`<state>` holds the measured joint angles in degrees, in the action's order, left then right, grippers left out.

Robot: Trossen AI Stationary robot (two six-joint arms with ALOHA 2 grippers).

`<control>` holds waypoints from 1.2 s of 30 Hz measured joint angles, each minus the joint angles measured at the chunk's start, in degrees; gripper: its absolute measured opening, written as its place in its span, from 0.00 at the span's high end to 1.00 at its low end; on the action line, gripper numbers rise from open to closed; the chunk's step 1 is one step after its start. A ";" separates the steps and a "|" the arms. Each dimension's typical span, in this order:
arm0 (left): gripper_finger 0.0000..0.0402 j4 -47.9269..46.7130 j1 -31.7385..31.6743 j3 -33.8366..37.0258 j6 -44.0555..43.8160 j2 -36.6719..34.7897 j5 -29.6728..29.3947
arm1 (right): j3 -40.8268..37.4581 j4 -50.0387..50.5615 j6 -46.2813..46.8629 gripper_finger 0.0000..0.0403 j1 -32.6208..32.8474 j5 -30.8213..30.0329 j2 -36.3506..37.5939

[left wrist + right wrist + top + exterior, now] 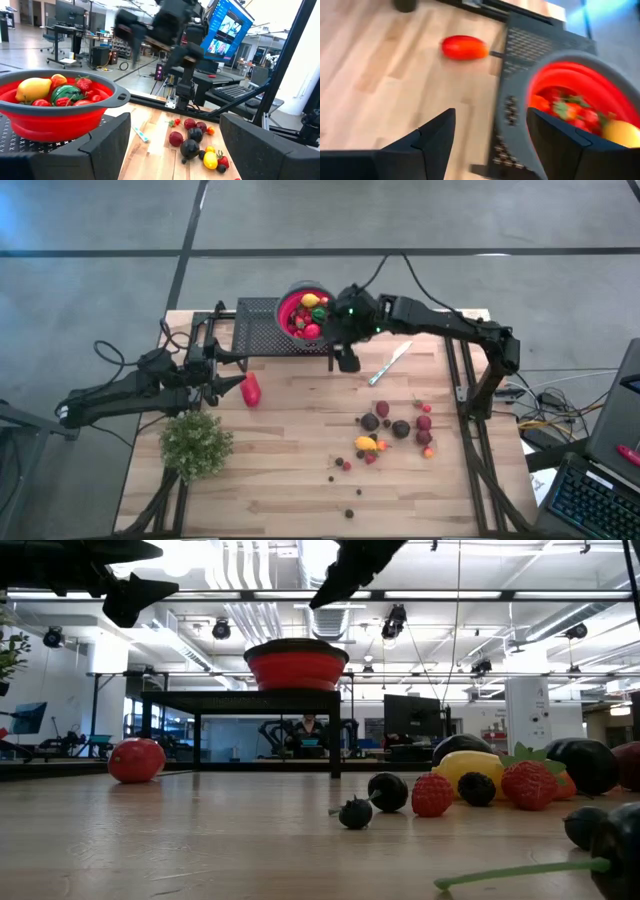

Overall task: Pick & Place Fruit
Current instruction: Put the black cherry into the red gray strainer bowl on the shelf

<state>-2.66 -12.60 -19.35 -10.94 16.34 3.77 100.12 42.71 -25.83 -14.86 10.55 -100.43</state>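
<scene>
Only the right wrist view showed the right claw point(490, 135) part open and empty beside the bowl point(570, 85), the red piece point(464, 47) beyond it, while the left claw point(172, 145) stood wide.

I count one red bowl point(303, 312) on one black mesh stand point(262, 328), and inside it I make out one yellow fruit point(33, 89), one green fruit point(65, 93) and a few red ones, though I cannot tell exactly how many. One larger red piece point(250, 389) lies alone on my one wooden table point(290, 470). The scattered fruit point(395, 428) numbers roughly a dozen or more; the smallest are too tiny to count. There is one knife point(391, 363) and one bushy plant point(196, 443).
</scene>
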 joint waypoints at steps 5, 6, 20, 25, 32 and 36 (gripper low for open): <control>0.22 0.00 0.00 0.00 0.02 0.00 0.00 | -0.05 2.25 0.20 0.46 5.91 -0.04 0.01; 0.22 0.00 0.00 0.00 0.00 0.00 0.00 | -0.15 2.20 0.25 0.46 7.24 -0.02 0.01; 0.22 0.00 0.00 0.00 0.00 0.00 0.00 | -4.63 -0.46 1.69 0.48 21.92 -0.15 0.01; 0.22 0.00 0.00 0.00 0.00 0.00 0.00 | -7.80 -3.15 3.20 0.49 25.65 -0.17 -0.01; 0.22 0.00 -0.02 0.00 0.00 0.00 0.00 | -11.84 -7.94 4.93 0.52 29.96 -0.16 -0.01; 0.22 0.00 0.00 0.00 0.01 0.00 0.00 | -13.80 -10.42 7.28 0.53 31.80 -0.17 -0.04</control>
<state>-2.66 -12.60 -19.35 -10.93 16.34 3.77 86.31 32.30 -18.55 16.94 10.37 -100.47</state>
